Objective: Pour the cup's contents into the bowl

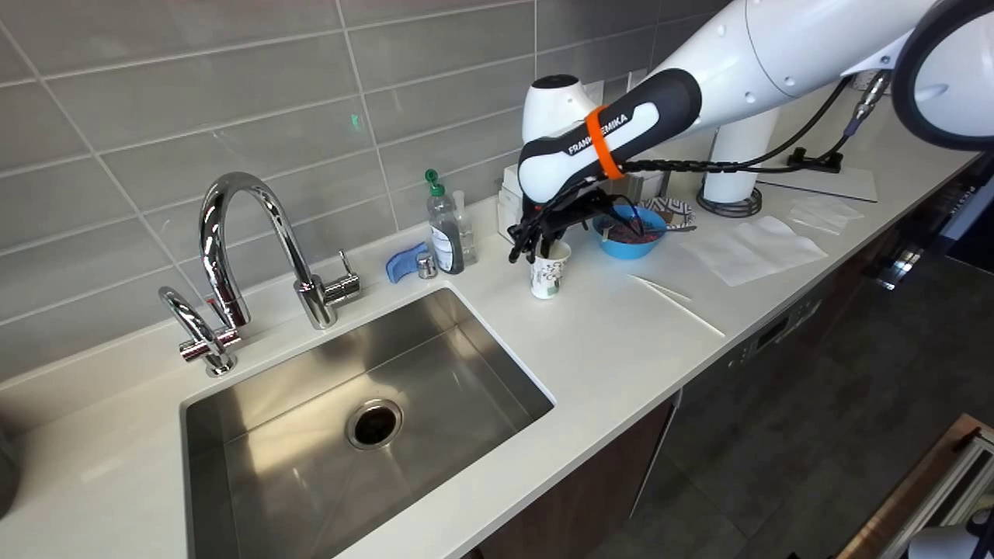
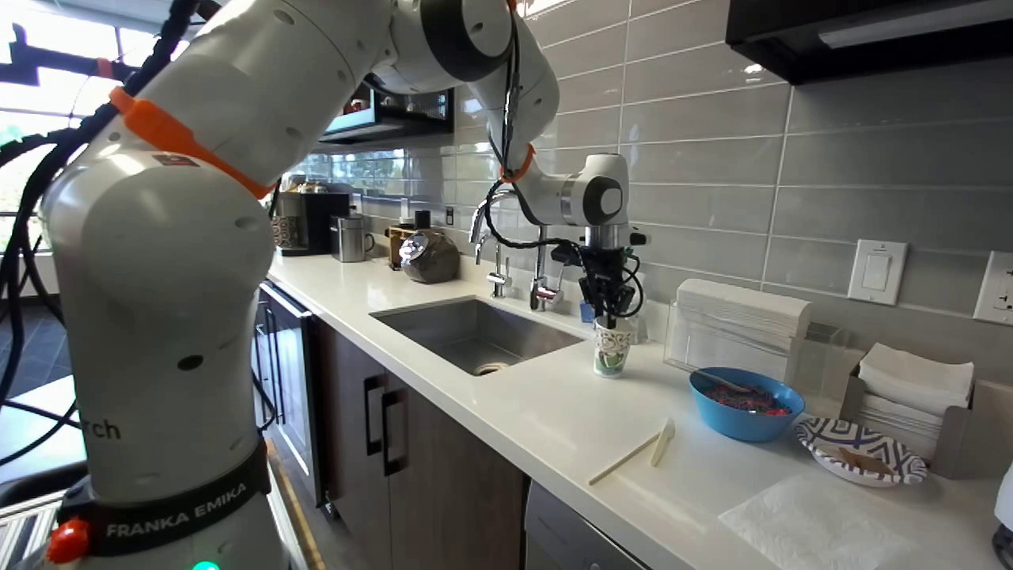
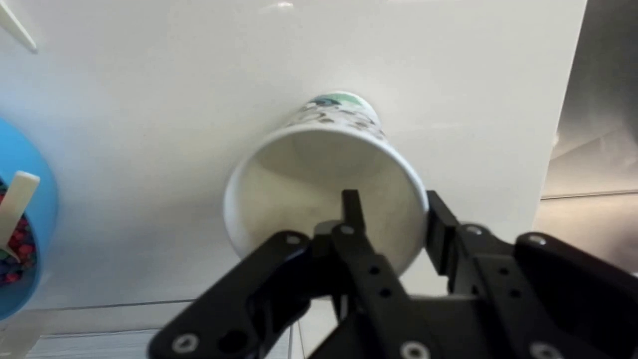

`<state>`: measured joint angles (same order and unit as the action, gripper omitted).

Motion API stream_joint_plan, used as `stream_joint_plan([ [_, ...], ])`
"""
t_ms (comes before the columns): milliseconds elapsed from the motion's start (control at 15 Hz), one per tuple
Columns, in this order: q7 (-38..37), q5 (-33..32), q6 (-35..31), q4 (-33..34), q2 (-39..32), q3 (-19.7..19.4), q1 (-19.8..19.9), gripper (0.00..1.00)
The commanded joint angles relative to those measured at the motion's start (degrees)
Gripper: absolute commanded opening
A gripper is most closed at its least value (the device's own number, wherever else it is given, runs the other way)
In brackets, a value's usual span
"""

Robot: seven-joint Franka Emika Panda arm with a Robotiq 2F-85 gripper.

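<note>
Worktop white, wall behind grey-tiled; ref. pt.: sink. Cup obs. upright on worktop, near sink; bowl, w/ utensil and red/dark bits, same side, farther from sink. Gripper at cup, per wrist view: jaws apart, unclenched, 1 fingertip inside cup, 1 outside; contact w/ cup unclear.

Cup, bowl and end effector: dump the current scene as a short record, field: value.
cup: upright on the counter, printed side
cup contents: none visible; looks empty in the wrist view
end effector: open, straddling the cup's rim, one finger inside, one outside
bowl: blue, on the counter, apart from the cup
bowl contents: small red and dark pieces, plus a utensil
sink: set into the same counter
pour: already done
</note>
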<state>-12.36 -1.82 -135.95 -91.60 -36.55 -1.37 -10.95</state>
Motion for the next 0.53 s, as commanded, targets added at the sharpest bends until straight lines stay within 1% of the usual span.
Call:
stream_joint_plan([
  [0, -1.43, -1.12, -0.78, -0.10, 1.47, 0.06, -0.23, 0.67],
  [200, -1.86, -1.01, 0.40, -0.81, 4.59, 0.14, -0.30, 0.91],
  [267, -2.18, -1.36, 0.85, -1.29, 6.01, -0.05, -0.49, 0.98],
  [333, -2.24, -0.95, 0.98, -1.68, 7.34, 0.24, -0.35, 1.00],
  [467, -2.08, -0.60, 1.38, -2.27, 10.08, 0.76, -0.18, 1.00],
])
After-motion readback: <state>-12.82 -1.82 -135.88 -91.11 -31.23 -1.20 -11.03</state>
